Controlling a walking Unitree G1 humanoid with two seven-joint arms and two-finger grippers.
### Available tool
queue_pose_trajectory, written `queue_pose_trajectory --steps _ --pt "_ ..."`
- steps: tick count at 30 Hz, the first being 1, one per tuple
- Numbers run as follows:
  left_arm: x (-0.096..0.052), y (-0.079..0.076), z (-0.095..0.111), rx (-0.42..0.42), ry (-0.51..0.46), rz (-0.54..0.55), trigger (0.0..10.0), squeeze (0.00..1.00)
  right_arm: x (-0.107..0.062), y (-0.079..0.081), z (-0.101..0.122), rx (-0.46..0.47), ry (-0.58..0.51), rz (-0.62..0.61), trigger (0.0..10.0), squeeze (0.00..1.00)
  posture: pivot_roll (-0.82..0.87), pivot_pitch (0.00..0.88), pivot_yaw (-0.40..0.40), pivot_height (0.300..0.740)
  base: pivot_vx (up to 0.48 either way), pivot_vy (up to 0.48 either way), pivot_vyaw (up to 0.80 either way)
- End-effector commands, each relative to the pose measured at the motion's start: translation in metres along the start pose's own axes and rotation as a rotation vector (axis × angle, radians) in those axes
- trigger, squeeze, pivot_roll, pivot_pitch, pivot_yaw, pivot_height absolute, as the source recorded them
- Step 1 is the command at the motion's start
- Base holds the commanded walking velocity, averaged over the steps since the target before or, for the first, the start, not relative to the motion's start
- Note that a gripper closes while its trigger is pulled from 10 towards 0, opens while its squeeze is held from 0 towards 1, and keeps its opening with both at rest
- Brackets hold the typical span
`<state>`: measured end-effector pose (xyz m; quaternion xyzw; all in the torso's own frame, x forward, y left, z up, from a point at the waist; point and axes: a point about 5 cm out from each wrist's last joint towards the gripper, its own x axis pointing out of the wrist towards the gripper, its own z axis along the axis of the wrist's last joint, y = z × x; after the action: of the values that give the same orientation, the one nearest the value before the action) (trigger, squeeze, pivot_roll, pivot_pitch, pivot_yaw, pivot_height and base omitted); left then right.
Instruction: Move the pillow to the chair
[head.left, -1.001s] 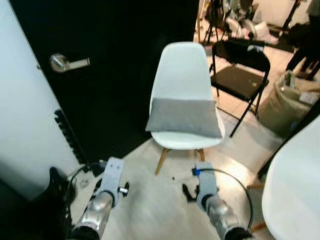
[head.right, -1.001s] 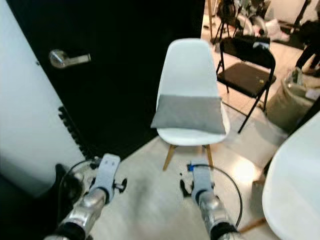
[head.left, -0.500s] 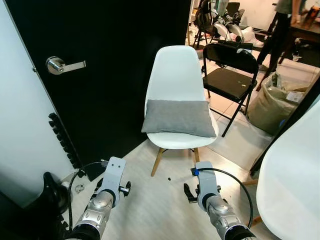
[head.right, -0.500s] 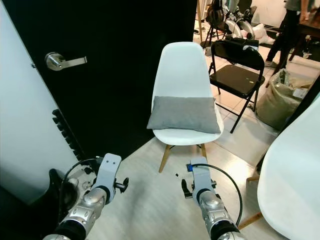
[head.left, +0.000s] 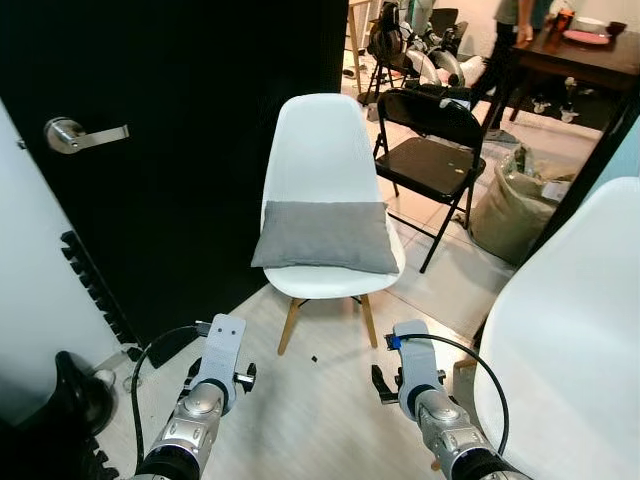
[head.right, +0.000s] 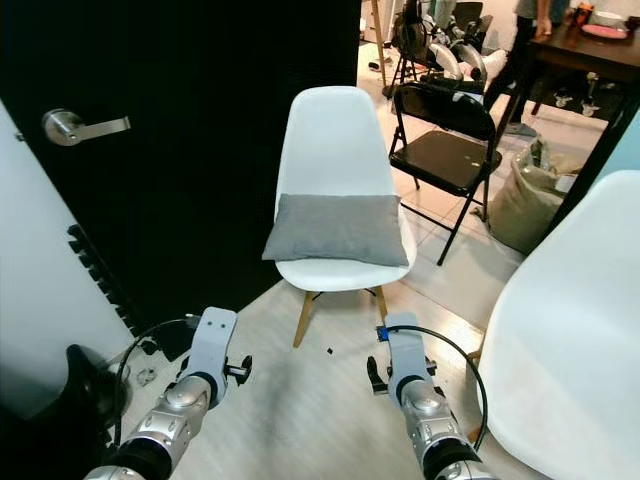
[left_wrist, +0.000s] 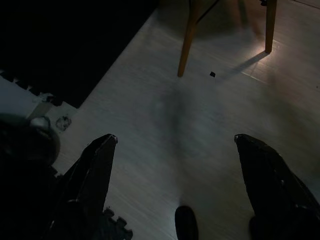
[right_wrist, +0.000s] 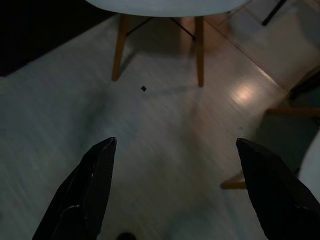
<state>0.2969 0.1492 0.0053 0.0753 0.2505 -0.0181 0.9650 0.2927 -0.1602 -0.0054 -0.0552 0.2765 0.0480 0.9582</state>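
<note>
1. Pale plank floor runs from a black door with a lever handle on the left to a cluttered room at the far right, where a person stands beside a dark table.
2. Centre of the scene: a white shell chair on wooden legs, with a black folding chair just behind it to the right.
3. Lying across the white chair's seat, leaning against the backrest, is the grey pillow.
4. Near the bottom of the head views, the left end effector and the right end effector hover well above the floor, short of the chair; each is spread wide and holds nothing.
5. Another white chair back fills the near right.
6. By the look of it, the placing step is done: the pillow rests on the chair and neither arm touches it.
7. Next move, as judged: little beyond keeping both arms clear of the chair legs and checking that the pillow sits steadily and does not slide off the front edge.
</note>
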Motion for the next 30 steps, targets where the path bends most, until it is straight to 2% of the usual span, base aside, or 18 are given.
queue_pose_trajectory --steps 1,6,11,18,25,30 --pt "0.000 0.006 0.000 -0.020 0.001 0.022 10.0 0.00 0.002 0.004 0.004 -0.009 -0.003 0.010 10.0 0.00 0.02 0.072 -0.036 0.740 0.000 0.000 0.00" --pt "0.000 0.008 -0.002 -0.031 0.003 0.036 10.0 0.00 0.002 0.004 0.005 -0.021 -0.006 -0.014 10.0 0.00 0.02 0.069 -0.037 0.740 0.000 0.000 0.00" --pt "0.000 0.011 -0.002 -0.048 0.001 0.041 10.0 0.00 0.002 0.003 0.006 0.016 -0.028 -0.045 10.0 0.00 0.03 0.063 -0.037 0.740 0.000 0.000 0.00" --pt "-0.001 0.013 0.010 -0.133 -0.091 0.025 10.0 0.00 0.002 0.004 0.009 0.045 -0.045 -0.056 10.0 0.00 0.03 0.057 -0.031 0.740 0.000 0.000 0.00" --pt "-0.001 0.008 0.013 -0.112 -0.107 0.003 10.0 0.00 0.003 0.007 0.010 0.043 -0.047 -0.050 10.0 0.00 0.03 0.050 -0.030 0.740 0.000 0.000 0.00" --pt "0.000 0.011 0.014 -0.107 -0.108 0.025 10.0 0.00 0.003 0.005 0.013 0.036 -0.058 -0.064 10.0 0.00 0.03 0.040 -0.030 0.740 0.000 0.000 0.00"
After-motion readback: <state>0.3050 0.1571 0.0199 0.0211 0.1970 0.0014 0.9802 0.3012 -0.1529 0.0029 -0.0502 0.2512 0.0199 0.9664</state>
